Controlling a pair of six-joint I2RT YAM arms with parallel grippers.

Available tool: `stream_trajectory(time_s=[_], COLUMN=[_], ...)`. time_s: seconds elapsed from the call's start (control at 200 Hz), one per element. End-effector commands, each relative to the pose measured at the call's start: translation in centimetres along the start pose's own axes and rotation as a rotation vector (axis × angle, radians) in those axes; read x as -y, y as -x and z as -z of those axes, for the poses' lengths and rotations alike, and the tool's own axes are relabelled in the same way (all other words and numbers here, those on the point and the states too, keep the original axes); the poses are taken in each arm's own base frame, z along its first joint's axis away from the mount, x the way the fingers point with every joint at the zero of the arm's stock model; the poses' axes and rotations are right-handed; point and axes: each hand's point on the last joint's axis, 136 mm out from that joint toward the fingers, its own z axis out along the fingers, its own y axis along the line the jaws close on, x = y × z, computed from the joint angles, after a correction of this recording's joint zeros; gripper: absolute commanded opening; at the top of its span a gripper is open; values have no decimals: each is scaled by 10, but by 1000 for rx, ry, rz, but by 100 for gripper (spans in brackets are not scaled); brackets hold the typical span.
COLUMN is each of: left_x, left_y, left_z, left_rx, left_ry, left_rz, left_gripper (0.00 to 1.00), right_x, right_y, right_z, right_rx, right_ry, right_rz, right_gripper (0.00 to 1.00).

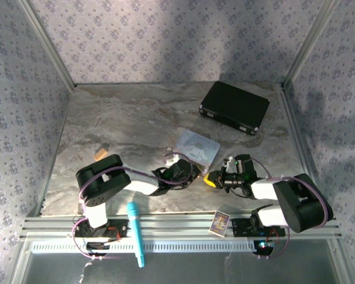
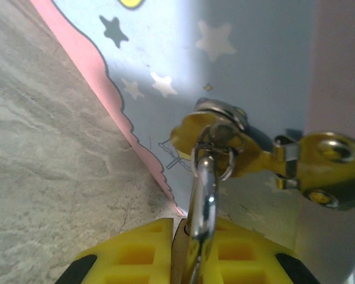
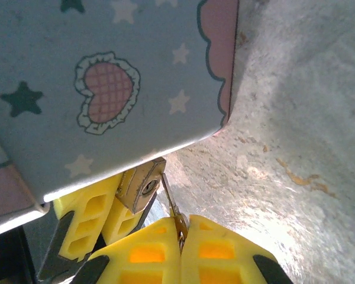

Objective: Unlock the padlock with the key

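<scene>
At table centre, left side first: left gripper (image 2: 186, 251) is clamped on the tiny brass-gold padlock (image 3: 139, 187). The body is pinched between its yellow ribbed fingers (image 3: 83, 222), right against the front wall of the pastel blue-and-pink cartoon tin (image 3: 106, 77). Its thin silvery shackle (image 2: 204, 195) runs up through the tin's brass hasp (image 2: 248, 157); looks latched, no gap visible.

Moving right: small silvery key (image 3: 169, 200) has its tip just off the keyhole (image 3: 147, 187) in the padlock's end face. Not inserted yet. Right gripper (image 3: 180, 234) is pressed together on the key's bow.

Status estimate: grab done, alignment still under way, insertion not done. Left to do: line up and insert the key, turn it, pop the shackle, pull it out of the hasp. No turn is applied yet.
</scene>
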Motion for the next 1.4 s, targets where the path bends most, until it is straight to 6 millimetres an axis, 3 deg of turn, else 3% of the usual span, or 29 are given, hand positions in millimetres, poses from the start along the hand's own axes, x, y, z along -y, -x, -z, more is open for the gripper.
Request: stream_trajectory(time_s=[0.0,0.495,0.835,1.394], left_x=[-53,-54,-35,-5], left_y=[-2,-11,-24,-37], left_z=[-4,-7,-8,-8], left_rx=[-23,-59,-105,-181], left_ry=[151,116,24,-113], left_rz=[32,96,140,136], left_gripper=[0,0,0,0], right_x=[-3,-16,-38,-30], right_y=[-4,6,17,35], right_z=[2,3,6,11], right_rx=[-12,17,44,-74], right_ry=[1,43,92,157], right_rz=[30,60,115,67], right_gripper=[0,0,0,0])
